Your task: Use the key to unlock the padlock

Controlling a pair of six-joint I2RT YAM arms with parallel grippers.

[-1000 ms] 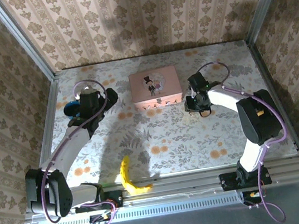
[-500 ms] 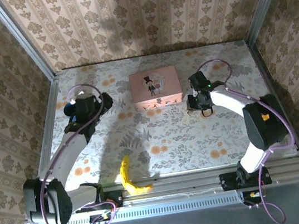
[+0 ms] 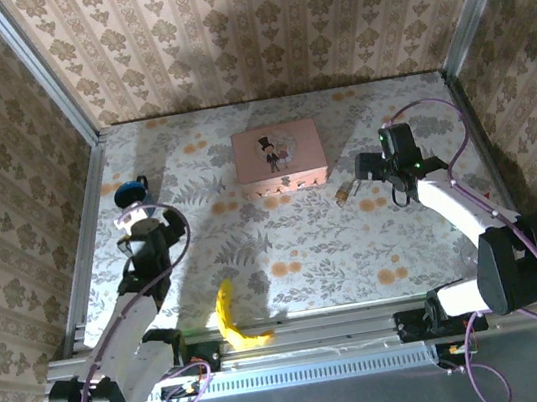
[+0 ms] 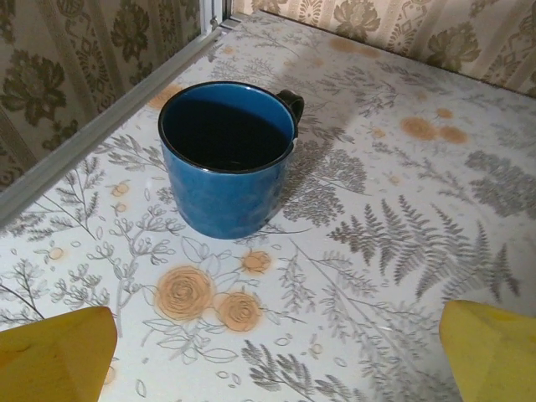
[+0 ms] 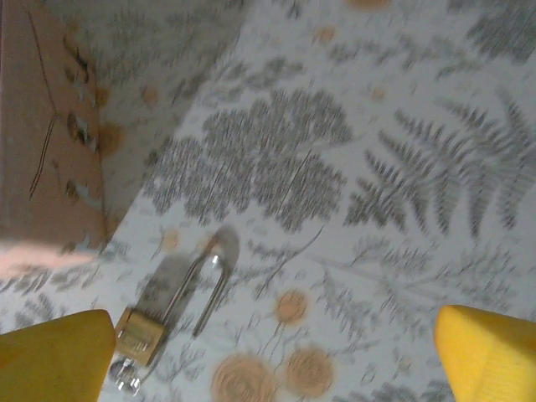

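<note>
The small brass padlock [image 5: 141, 332] lies flat on the flowered table, just right of the pink box [image 3: 279, 156]. Its long shackle [image 5: 198, 283] has one leg ending outside the body. A silvery key [image 5: 126, 378] sticks out of the body's bottom end. From above, the padlock [image 3: 345, 191] is a small speck. My right gripper [image 5: 272, 360] is open, with its yellow fingertips [image 5: 52, 355] wide apart and nothing between them. It [image 3: 379, 179] hangs just right of the padlock. My left gripper [image 4: 276, 356] is open and empty, a short way in front of a blue cup [image 4: 226, 159].
The pink box [image 5: 42, 126] stands close to the padlock's left. The blue cup [image 3: 131, 191] sits near the left rail. A yellow banana [image 3: 233, 317] lies at the near edge. Patterned walls close the back and sides.
My right gripper opened, let go at the padlock and drew back to the right. The left arm pulled back from beside the cup toward the near edge.
</note>
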